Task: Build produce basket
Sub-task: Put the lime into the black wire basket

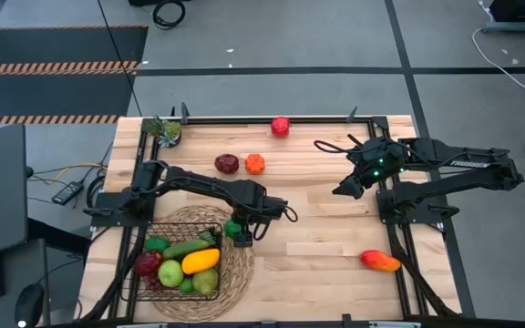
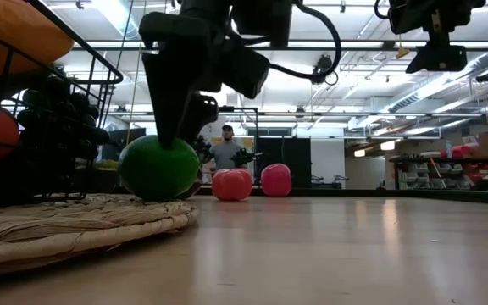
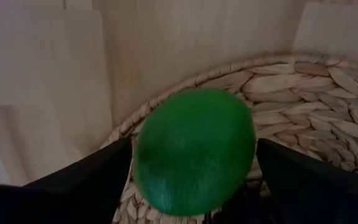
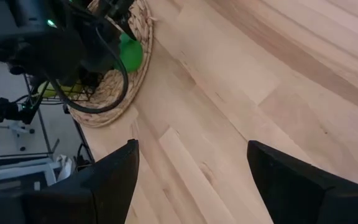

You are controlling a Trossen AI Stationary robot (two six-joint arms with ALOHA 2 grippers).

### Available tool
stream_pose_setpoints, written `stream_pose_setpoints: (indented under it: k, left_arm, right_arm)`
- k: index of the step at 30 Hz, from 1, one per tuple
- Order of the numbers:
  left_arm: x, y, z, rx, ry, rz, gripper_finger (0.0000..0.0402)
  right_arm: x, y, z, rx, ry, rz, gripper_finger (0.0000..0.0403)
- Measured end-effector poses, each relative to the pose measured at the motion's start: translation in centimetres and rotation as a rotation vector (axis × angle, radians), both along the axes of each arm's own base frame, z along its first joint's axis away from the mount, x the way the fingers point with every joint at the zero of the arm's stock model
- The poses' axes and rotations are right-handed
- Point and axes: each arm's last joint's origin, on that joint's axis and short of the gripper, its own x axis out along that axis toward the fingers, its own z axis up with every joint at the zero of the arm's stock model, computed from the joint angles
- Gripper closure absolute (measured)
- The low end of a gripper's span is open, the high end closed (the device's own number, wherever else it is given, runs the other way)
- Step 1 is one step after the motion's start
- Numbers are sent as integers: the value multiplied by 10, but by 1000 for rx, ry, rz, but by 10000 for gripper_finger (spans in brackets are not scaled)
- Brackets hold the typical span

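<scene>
The table (image 1: 335,228) fills the high view's middle. Lower left on it, a mat (image 1: 240,264) carries the basket (image 1: 144,273) of produce (image 1: 199,261). At the mat's right edge the left gripper (image 1: 238,230) stands spread around a lime (image 1: 234,229). The right gripper (image 1: 346,189) hangs spread, empty, upper right.

Both arms are matte black, jointed links on black base frames at the bench's nine and three o'clock edges, with looping black cables, green indicator lights glowing on the right arm's wrist, and flat, dark, blunt-ended fingers on each gripper.
</scene>
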Motion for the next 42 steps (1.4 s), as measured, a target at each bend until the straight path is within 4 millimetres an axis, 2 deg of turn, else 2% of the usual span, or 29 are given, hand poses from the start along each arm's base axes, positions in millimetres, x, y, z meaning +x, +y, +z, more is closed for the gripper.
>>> stream_pose_setpoints:
  k: [8, 15, 26, 31, 36, 42]
  left_arm:
    - [1, -5, -16, -9, 60, -12, 49]
    - [2, -6, -17, 24, 49, -15, 52]
    - [-1, -4, -17, 37, 78, -22, 128]
    - [-2, -4, -16, 39, 93, -23, 139]
    - [2, -2, 3, 48, 84, -22, 140]
    - [19, 9, 57, 92, -81, 55, 137]
  right_arm:
    - [1, 0, 0, -2, -3, -10, 102]
    - [1, -1, 0, -24, -3, 2, 102]
    - [1, 0, 0, -40, -5, 24, 102]
    - [0, 0, 0, -28, -8, 51, 102]
    - [0, 1, 0, -29, -9, 69, 102]
    - [0, -1, 0, -41, -12, 75, 102]
